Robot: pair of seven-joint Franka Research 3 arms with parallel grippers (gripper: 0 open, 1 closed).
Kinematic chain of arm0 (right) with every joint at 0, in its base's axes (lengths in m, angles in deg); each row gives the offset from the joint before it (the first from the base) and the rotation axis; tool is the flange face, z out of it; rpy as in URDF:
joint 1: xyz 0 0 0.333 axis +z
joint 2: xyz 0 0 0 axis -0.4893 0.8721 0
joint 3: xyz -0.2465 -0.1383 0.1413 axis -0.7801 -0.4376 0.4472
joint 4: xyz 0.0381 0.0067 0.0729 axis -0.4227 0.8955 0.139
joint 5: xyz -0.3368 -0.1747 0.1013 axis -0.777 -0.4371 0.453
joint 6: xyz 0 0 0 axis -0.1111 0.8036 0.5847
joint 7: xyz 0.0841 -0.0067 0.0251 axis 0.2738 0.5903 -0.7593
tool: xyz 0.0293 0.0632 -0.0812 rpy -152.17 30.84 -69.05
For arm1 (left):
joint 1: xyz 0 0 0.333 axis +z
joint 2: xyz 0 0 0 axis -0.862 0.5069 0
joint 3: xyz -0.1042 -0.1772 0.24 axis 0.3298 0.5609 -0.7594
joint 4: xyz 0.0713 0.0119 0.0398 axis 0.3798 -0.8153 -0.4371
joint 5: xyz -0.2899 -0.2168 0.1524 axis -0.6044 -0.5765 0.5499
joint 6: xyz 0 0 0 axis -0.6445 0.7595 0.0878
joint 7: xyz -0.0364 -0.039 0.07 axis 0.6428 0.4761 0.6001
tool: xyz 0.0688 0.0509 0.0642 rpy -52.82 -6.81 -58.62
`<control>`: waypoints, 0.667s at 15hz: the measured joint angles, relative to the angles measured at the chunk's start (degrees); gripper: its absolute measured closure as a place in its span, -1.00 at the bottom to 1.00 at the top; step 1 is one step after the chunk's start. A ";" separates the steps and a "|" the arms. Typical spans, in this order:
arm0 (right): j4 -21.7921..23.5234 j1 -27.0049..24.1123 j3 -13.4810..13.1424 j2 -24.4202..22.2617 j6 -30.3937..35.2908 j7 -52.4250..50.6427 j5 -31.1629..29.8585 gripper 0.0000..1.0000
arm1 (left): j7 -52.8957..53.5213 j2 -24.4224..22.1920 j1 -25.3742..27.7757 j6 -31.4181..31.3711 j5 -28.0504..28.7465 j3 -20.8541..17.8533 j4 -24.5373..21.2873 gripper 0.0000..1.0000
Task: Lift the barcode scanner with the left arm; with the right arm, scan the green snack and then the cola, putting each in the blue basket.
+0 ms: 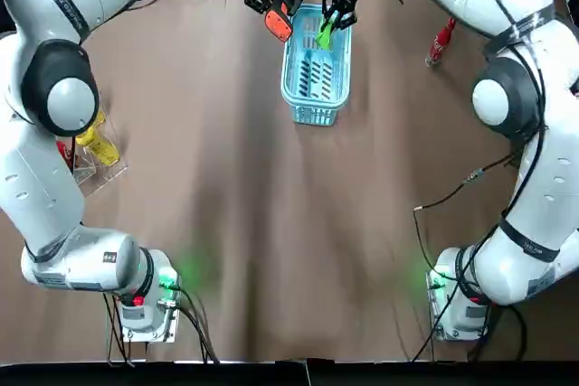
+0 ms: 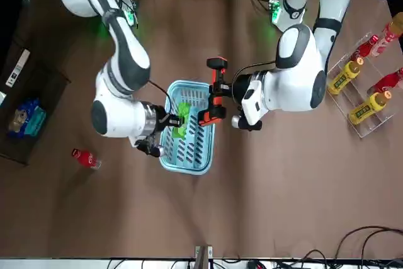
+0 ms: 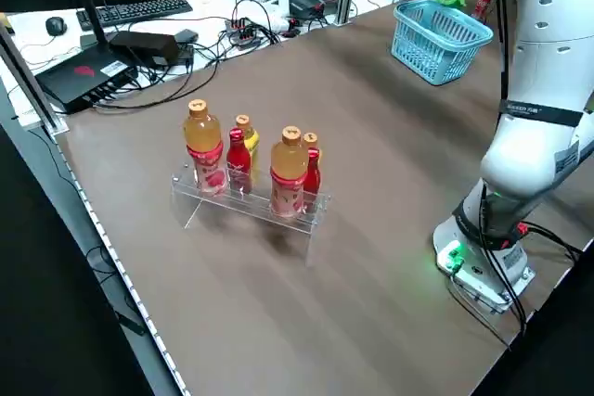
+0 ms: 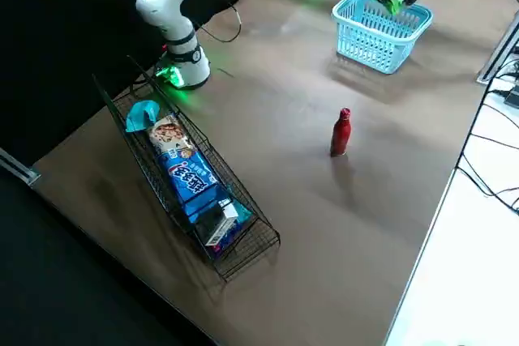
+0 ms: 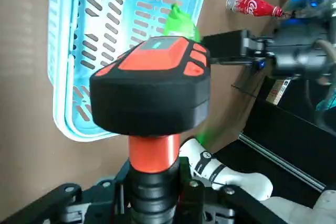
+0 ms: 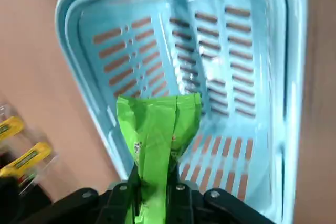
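Green snack (image 6: pixel 157 129) is pinched by its end in the R gripper (image 6: pixel 157 188), fingers clenched on it. The pack hangs over the open top of the blue basket (image 1: pixel 315 117), at the end farthest from the arm bases. You can't tell whether its low end dips below the rim.

Just beside the R gripper, on its left, you've got the barcode scanner (image 5: pixel 152 87). Its orange handle is clamped in the L gripper (image 5: pixel 155 184), and its black/orange head is held over the basket's edge. Scanner head and snack are near each other but apart. That head is the closest thing crowding the pack, w/ the basket walls right under both.

Cola (image 4: pixel 341 132) stands upright on the table, well apart from the R gripper, out on its right, near the R arm's elbow.

Further out, a clear rack of bottles (image 3: pixel 251 169) sits well back from the L gripper, by the L arm's elbow. A wire tray of snack packs (image 4: pixel 195 184) lies beyond the cola at the table's right edge.
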 joint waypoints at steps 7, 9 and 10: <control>1.15 3.16 -0.14 6.85 -15.77 -3.00 -6.32 0.57 | -0.34 -0.01 0.93 0.07 0.00 0.03 0.06 0.27; 1.14 3.07 -0.37 7.94 -19.89 -5.19 -6.37 0.57 | -0.38 -0.01 0.92 0.09 0.00 0.04 0.06 0.27; 1.14 3.03 -0.47 8.32 -21.37 -5.73 -6.37 0.57 | -0.39 -0.01 0.92 0.09 0.00 0.04 0.06 0.27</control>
